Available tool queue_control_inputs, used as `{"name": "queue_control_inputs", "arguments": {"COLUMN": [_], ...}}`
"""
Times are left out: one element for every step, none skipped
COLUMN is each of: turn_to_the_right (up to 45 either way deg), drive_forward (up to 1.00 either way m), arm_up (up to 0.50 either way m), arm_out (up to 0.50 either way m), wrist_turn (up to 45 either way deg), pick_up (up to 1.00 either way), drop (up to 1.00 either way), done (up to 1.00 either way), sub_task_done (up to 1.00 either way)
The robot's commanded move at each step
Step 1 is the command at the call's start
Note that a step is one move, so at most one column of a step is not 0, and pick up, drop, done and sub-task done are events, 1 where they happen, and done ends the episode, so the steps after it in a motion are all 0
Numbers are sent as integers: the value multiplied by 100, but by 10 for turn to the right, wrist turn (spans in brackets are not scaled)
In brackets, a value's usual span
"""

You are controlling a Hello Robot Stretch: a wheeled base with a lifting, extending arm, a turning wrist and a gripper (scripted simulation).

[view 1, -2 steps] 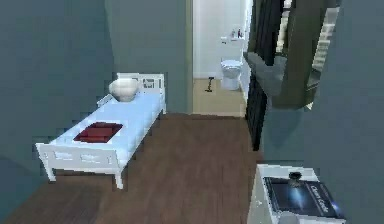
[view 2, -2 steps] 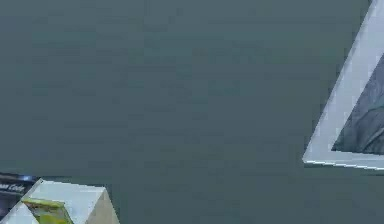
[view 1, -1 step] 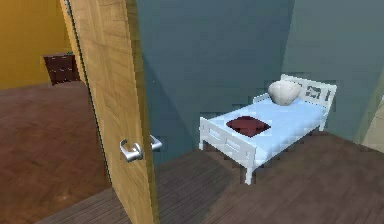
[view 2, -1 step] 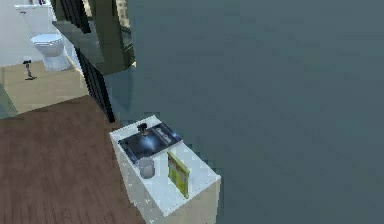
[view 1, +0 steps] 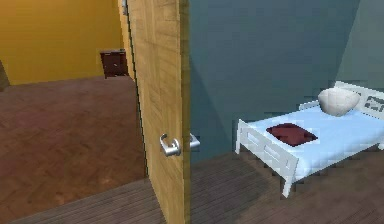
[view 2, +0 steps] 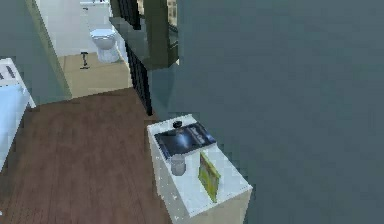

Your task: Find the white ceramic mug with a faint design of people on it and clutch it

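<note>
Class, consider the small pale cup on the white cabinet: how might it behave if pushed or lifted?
The cup looks small and upright, so probably light and rigid, perhaps breakable if ceramic. It stands near the edge of the cabinet, so a push could tip it or slide it off.

No text, number, label or sign can be read in either view. In the arm side view, the yellow-green book (view 2: pixel 209 176) on the white tabletop (view 2: pixel 236 180) has a cover too small to make out any print. The dark flat thing (view 2: pixel 187 139) beside it shows no marking that can be told.
</note>
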Motion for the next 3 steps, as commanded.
{"name": "queue_control_inputs", "arguments": {"turn_to_the_right": [0,0,0], "drive_forward": [0,0,0], "arm_up": [50,28,0], "arm_out": [0,0,30], "wrist_turn": [0,0,0], "pick_up": [0,0,0], "drop": [0,0,0], "done": [0,0,0], "sub_task_done": [0,0,0]}}
